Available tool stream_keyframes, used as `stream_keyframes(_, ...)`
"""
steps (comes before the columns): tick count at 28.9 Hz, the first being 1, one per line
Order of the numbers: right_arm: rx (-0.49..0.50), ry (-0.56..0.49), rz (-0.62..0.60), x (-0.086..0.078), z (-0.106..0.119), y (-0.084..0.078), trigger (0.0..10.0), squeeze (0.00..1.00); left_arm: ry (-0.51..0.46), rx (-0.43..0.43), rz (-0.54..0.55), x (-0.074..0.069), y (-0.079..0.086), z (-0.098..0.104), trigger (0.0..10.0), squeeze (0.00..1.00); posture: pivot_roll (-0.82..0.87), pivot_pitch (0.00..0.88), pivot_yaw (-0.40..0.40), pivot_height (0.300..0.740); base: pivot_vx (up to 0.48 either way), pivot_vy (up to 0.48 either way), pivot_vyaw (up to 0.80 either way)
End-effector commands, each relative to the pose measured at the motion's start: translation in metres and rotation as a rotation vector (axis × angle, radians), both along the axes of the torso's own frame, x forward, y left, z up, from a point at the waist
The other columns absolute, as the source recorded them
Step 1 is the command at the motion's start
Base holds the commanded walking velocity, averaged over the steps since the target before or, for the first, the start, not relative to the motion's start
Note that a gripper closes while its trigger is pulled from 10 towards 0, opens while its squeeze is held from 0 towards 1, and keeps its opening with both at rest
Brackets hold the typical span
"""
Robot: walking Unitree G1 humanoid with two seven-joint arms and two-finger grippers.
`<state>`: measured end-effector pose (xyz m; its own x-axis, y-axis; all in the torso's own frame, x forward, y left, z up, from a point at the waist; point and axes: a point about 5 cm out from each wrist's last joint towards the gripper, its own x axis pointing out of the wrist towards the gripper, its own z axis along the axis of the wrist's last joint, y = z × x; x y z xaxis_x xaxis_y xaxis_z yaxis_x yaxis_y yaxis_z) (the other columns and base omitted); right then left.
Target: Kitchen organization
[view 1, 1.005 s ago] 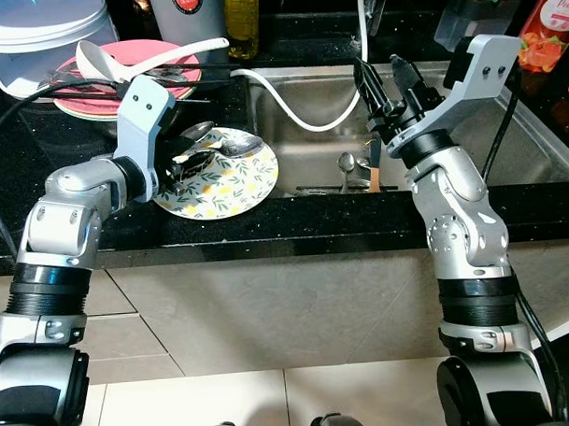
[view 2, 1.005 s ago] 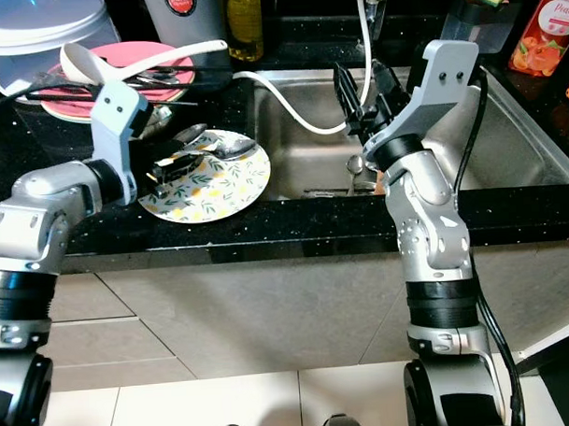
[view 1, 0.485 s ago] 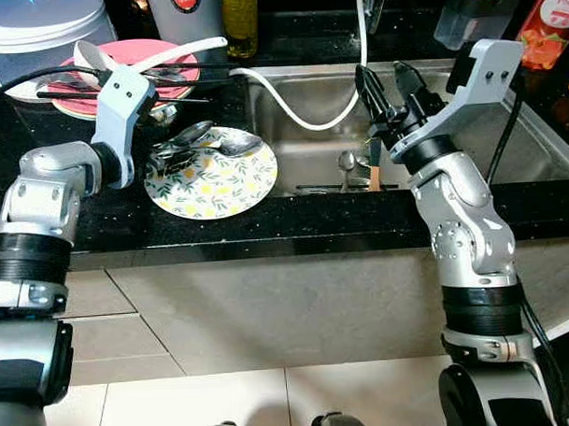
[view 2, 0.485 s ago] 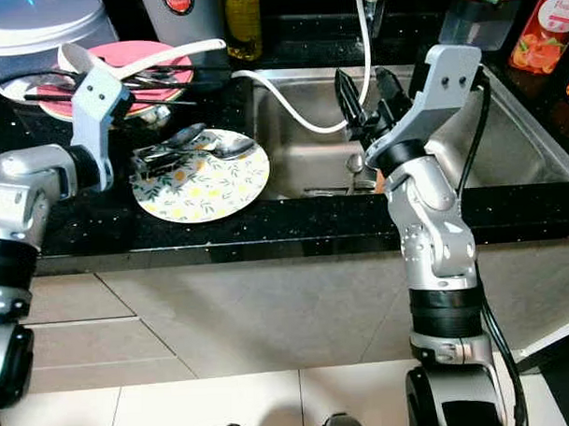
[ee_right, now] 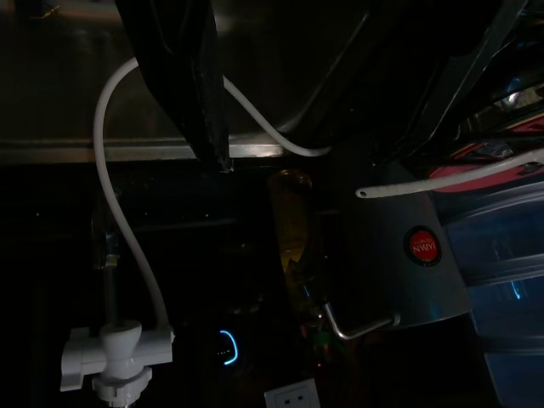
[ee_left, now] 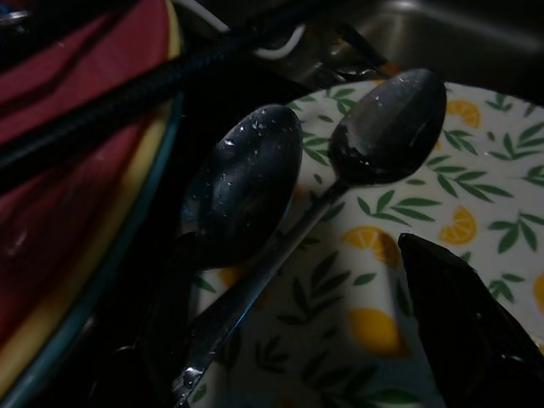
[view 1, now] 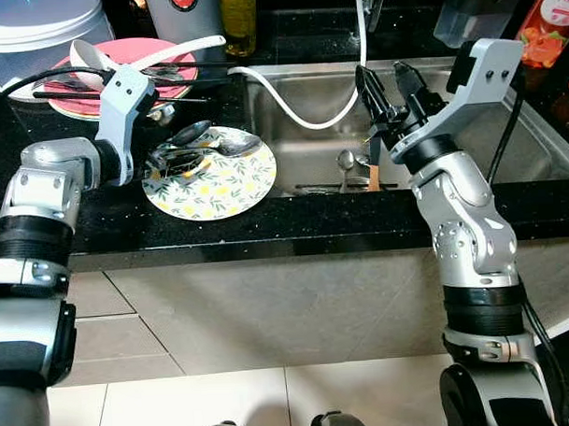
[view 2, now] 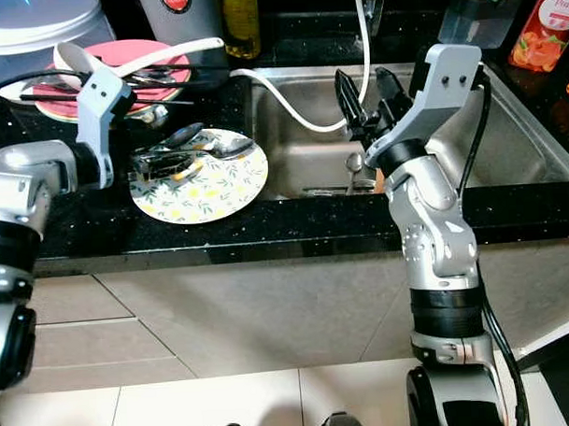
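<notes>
Black counter (view 1: 107, 228) | left gripper (view 1: 170, 161) on spoons (ee_left: 255, 183), grasp unclear | right gripper (view 1: 389, 83) spread wide over sink (view 1: 311, 156)

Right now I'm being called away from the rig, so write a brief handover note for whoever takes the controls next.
Left hand: low over the left edge of the lemon plate, at the handles of two spoons; grip unclear.
Right hand: open, raised over the sink, holding nothing.
Pink plate behind carries a white ladle and chopsticks.
Cutlery lies in the sink.
Done: nothing visibly sorted. Left: spoons, stacked dishes, sink cutlery.
</notes>
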<state>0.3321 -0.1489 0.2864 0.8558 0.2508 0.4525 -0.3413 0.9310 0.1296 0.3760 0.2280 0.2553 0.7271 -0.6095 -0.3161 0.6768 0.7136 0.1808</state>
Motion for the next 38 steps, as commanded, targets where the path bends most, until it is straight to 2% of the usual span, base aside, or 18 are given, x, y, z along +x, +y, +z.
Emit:
stream_keyframes(1,-0.003,-0.009,-0.014,-0.003,0.002,-0.004,10.0,0.0,0.028,0.023,-0.041,0.002,-0.004,-0.005,10.0,0.0,0.06,0.076,-0.016,0.74,0.0,0.0,0.0)
stream_keyframes(7,-0.004,-0.009,-0.016,-0.003,0.003,-0.005,10.0,0.0,0.107,0.084,-0.113,0.002,0.002,-0.014,10.0,0.0,0.06,0.08,-0.015,0.74,0.0,0.0,0.0)
stream_keyframes(11,-0.003,-0.011,-0.018,-0.004,0.004,-0.004,10.0,0.0,0.171,0.125,-0.093,0.002,0.011,-0.021,9.9,0.0,0.06,0.088,-0.006,0.74,0.0,0.0,0.0)
stream_keyframes(12,-0.003,-0.011,-0.02,-0.005,0.004,-0.004,10.0,0.0,0.187,0.137,-0.1,0.001,0.013,-0.023,9.0,0.0,0.05,0.093,0.0,0.74,0.0,0.0,0.0)
stream_keyframes(13,-0.002,-0.011,-0.021,-0.005,0.004,-0.004,10.0,0.0,0.197,0.145,-0.107,0.0,0.013,-0.025,9.0,0.0,0.05,0.093,0.0,0.74,0.0,0.0,0.0)
stream_keyframes(14,-0.003,-0.009,-0.026,-0.006,0.003,-0.005,10.0,0.0,0.224,0.158,-0.145,-0.002,0.013,-0.027,8.4,0.0,0.05,0.097,0.007,0.74,0.0,0.0,0.0)
stream_keyframes(15,-0.003,-0.007,-0.031,-0.007,0.003,-0.006,10.0,0.0,0.249,0.163,-0.19,-0.004,0.012,-0.028,7.4,0.0,0.05,0.099,0.01,0.74,0.0,0.0,0.0)
stream_keyframes(19,-0.002,-0.005,-0.04,-0.008,0.002,-0.008,10.0,0.0,0.269,0.154,-0.275,-0.008,0.007,-0.026,7.2,0.0,0.04,0.101,0.014,0.74,0.0,0.0,0.0)
stream_keyframes(20,-0.002,-0.005,-0.04,-0.008,0.002,-0.008,10.0,0.0,0.269,0.154,-0.275,-0.008,0.007,-0.026,7.2,0.0,0.04,0.101,0.014,0.74,0.0,0.0,0.0)
stream_keyframes(21,-0.001,-0.004,-0.044,-0.008,0.002,-0.009,10.0,0.0,0.26,0.139,-0.298,-0.008,0.003,-0.022,9.1,0.0,0.04,0.101,0.014,0.74,0.0,0.0,0.0)
stream_keyframes(22,0.0,-0.004,-0.046,-0.008,0.001,-0.009,10.0,0.0,0.247,0.126,-0.329,-0.008,-0.001,-0.017,10.0,0.0,0.04,0.101,0.014,0.74,0.0,0.0,0.0)
stream_keyframes(27,0.004,-0.004,-0.045,-0.008,0.001,-0.009,10.0,0.0,0.193,0.122,-0.354,-0.006,-0.008,-0.009,10.0,0.0,0.04,0.101,0.014,0.74,0.0,0.0,0.0)
stream_keyframes(31,0.007,-0.003,-0.035,-0.006,0.001,-0.005,10.0,0.0,0.164,0.078,-0.219,0.003,-0.01,-0.012,10.0,0.0,0.07,0.089,0.005,0.74,0.0,0.0,0.0)
stream_keyframes(34,0.007,-0.004,-0.028,-0.005,0.002,-0.004,10.0,0.0,0.171,0.061,-0.137,0.006,-0.013,-0.025,10.0,0.0,0.06,0.091,-0.001,0.74,0.0,0.0,0.0)
stream_keyframes(35,0.006,-0.004,-0.028,-0.005,0.002,-0.005,10.0,0.0,0.196,0.039,-0.098,0.006,-0.014,-0.033,7.1,0.0,0.06,0.09,-0.001,0.74,0.0,0.0,0.0)
stream_keyframes(36,0.006,-0.004,-0.028,-0.005,0.002,-0.005,10.0,0.0,0.196,0.039,-0.098,0.006,-0.014,-0.033,7.1,0.0,0.06,0.09,-0.001,0.74,0.0,0.0,0.0)
stream_keyframes(37,0.004,-0.004,-0.028,-0.005,0.002,-0.005,10.0,0.0,0.215,0.012,-0.095,0.005,-0.015,-0.039,1.2,0.0,0.06,0.091,-0.004,0.74,0.0,0.0,0.0)
stream_keyframes(38,0.003,-0.004,-0.028,-0.005,0.002,-0.006,10.0,0.0,0.22,0.0,-0.103,0.004,-0.016,-0.042,0.0,0.0,0.05,0.09,-0.007,0.74,0.0,0.0,0.0)
